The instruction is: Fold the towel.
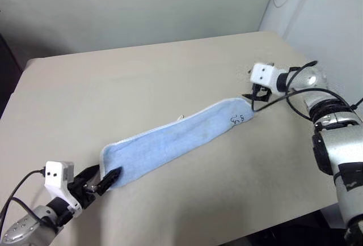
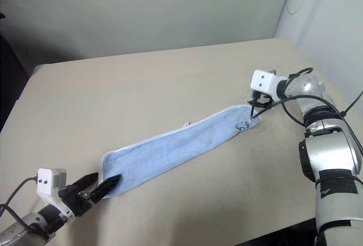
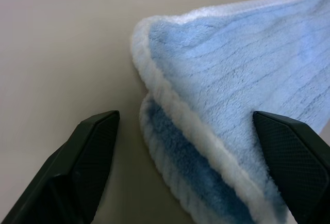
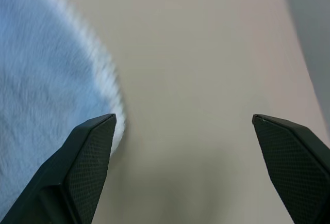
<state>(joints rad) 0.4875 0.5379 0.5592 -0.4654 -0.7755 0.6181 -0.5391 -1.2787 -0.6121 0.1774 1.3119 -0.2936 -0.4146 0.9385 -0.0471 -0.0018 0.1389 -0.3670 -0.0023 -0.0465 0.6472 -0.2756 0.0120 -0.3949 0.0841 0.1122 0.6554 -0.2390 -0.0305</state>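
Towel (image 1: pixel 176 139) lies flat on the beige worktop (image 1: pixel 142 81) as a long narrow strip, folded lengthwise w/ two layers stacked, running diagonally from near-left to far-right. Whitish stitched edging runs along its far long side and round both rounded ends; small dark printed mark (image 1: pixel 237 119) sits near the far-right end. In the left wrist view the near end shows both layers, upper one light blue w/ ribbed pile, lower one peeking out beneath, each w/ white trim. Left gripper (image 1: pixel 103 181) is at the towel's near-left end, fingers (image 3: pixel 87 167) spread wide, one on bare worktop beside the cloth, the other over the towel's edge; nothing clamped. Right gripper (image 1: pixel 256 95) hangs just past the far-right end, above the worktop, fingers (image 4: pixel 85 164) also spread wide, holding nothing; in the right wrist view the towel's rounded end is beside one finger, the rest btwn them bare worktop. Both arms well apart, one at each end of the strip.
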